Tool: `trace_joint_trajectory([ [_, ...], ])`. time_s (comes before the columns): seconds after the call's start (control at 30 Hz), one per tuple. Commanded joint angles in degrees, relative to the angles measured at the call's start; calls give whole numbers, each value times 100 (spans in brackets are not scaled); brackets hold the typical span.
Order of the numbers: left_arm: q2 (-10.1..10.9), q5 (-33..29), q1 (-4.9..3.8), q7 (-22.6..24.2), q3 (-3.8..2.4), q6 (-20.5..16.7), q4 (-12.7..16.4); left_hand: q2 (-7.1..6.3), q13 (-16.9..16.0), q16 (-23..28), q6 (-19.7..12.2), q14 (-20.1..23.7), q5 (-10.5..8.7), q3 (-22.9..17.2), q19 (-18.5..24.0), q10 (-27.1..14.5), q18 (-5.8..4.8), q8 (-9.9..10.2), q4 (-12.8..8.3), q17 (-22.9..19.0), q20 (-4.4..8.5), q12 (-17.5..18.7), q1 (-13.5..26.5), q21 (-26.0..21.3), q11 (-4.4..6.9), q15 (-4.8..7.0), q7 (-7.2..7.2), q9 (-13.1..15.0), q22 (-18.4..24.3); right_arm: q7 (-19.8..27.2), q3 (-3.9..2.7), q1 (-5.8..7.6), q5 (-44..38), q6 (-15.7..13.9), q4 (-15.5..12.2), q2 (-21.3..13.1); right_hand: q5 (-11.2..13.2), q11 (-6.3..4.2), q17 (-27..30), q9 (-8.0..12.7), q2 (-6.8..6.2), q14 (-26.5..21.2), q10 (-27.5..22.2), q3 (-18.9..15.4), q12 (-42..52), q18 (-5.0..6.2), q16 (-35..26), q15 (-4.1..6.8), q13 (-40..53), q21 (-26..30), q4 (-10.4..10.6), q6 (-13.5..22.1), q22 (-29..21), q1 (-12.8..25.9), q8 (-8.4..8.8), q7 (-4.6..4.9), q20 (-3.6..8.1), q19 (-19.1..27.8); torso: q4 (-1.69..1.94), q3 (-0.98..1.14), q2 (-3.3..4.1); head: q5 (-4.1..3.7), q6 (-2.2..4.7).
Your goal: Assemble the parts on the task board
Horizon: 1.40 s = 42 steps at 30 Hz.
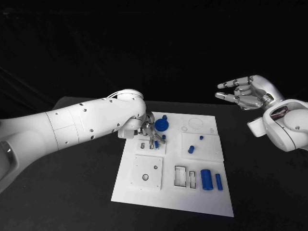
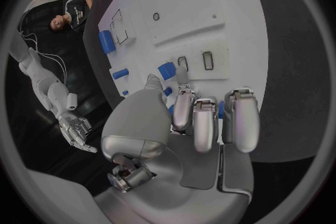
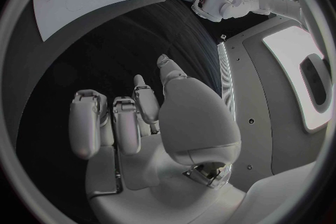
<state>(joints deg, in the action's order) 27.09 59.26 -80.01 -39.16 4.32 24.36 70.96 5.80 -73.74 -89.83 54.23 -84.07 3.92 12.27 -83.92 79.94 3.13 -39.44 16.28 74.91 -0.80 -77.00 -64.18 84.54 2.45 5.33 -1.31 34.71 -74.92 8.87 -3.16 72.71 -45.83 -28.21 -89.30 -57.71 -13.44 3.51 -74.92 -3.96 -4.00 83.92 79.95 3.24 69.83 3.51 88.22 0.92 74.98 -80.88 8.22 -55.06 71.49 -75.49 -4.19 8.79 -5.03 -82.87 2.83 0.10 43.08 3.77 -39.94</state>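
While no writing is legible on the task board (image 1: 169, 192), the left hand (image 1: 141, 129) reaches down over its upper middle, fingers (image 2: 183, 107) curled close together at a small blue part (image 1: 156, 143); whether it is pinched cannot be told. Right hand (image 1: 246, 92) hovers off the board above the worktop (image 1: 265, 192), fingers loosely curled, holding nothing.

Black table (image 1: 70, 192), black curtain backdrop (image 1: 126, 43) behind, dim room, light falling from above
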Motion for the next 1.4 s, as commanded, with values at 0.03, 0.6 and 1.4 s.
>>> trace_joint_trajectory([
  [0.03, -21, -14, 3, -11, 2, 77, 3, 4, 3, -17, -57, -593, 29, -71, -286, 13, -113, -34, -8, 1509, 34, -14, -98, 21, 0, 48, -7, 32, -480, -1, 1, 0, -65, 13, 14, 23, -19, -3, -1225, -8, 26, 534, -16, -22, -21, 30, -35, -1, 184, 20, 2, 0, -5, -6, -27, -25, 8, 38, 0, 2, -1, 7, -1],
  [0.6, -17, -112, 3, 2, 5, -145, 20, 210, 15, -17, -198, -593, 54, -972, -283, -19, -110, 28, -216, 1509, 59, 23, -913, 6, 28, 73, 20, 213, -480, -17, 11, -4, -124, 63, 61, 70, -19, -3, -1225, -8, 26, 534, -16, -22, -21, 30, -35, -1, 184, 20, 2, 0, -5, -6, -27, -25, 8, 38, -4, -1, 11, 19, -17],
  [1.4, 58, -219, 6, 25, 5, -304, 30, -688, 70, -17, -183, -593, 28, -3012, -277, -62, -107, 175, -134, 1509, 28, 107, -598, -21, -12, 37, -27, 404, -484, -41, 27, -20, -161, 113, 112, 123, -20, -3, -1215, -8, 36, 531, -18, -39, -27, 33, -43, -1, 178, 30, 19, -4, -21, 16, -29, -25, 10, 43, -3, -1, 11, 26, -33],
])
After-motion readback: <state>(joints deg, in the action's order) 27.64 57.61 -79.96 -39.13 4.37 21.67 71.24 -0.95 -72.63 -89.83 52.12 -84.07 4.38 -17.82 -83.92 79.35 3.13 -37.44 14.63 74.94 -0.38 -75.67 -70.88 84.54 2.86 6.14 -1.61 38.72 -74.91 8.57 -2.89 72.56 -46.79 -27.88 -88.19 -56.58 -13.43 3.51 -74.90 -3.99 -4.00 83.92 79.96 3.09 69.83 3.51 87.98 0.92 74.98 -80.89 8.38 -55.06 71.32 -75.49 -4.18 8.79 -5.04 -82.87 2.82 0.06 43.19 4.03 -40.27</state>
